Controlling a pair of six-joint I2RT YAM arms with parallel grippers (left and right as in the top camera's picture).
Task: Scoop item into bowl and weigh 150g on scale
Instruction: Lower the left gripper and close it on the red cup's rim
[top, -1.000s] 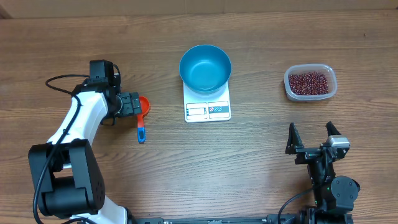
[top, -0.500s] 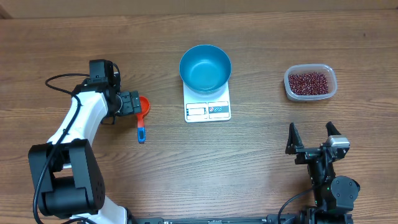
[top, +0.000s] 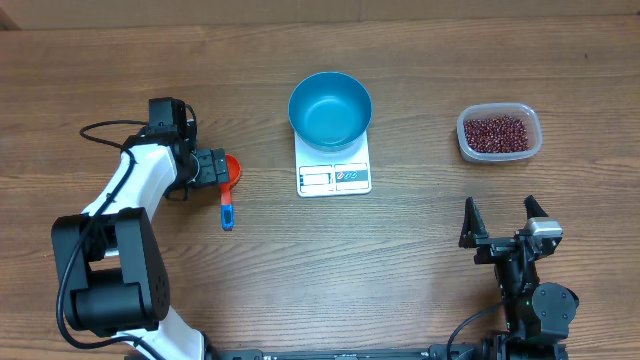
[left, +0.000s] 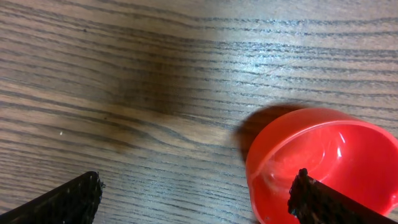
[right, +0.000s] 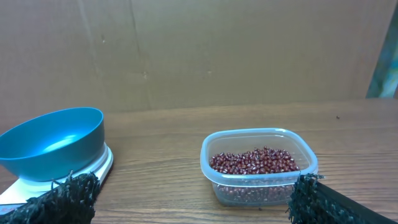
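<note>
The left arm (top: 128, 190) rises from its black base at the near left of the worktop (top: 400, 260). Its white link slants away and to the right, then bends at the black wrist so that the left gripper (top: 212, 167) points almost straight down, low over the wood. Its jaws stand wide apart; in the left wrist view the 2 dark fingertips (left: 68, 199) show only at the lower corners. The right arm (top: 538, 300) sits folded over its base at the near right. The right gripper (top: 499, 212) is aimed away from the robot, its jaws also spread wide.
</note>
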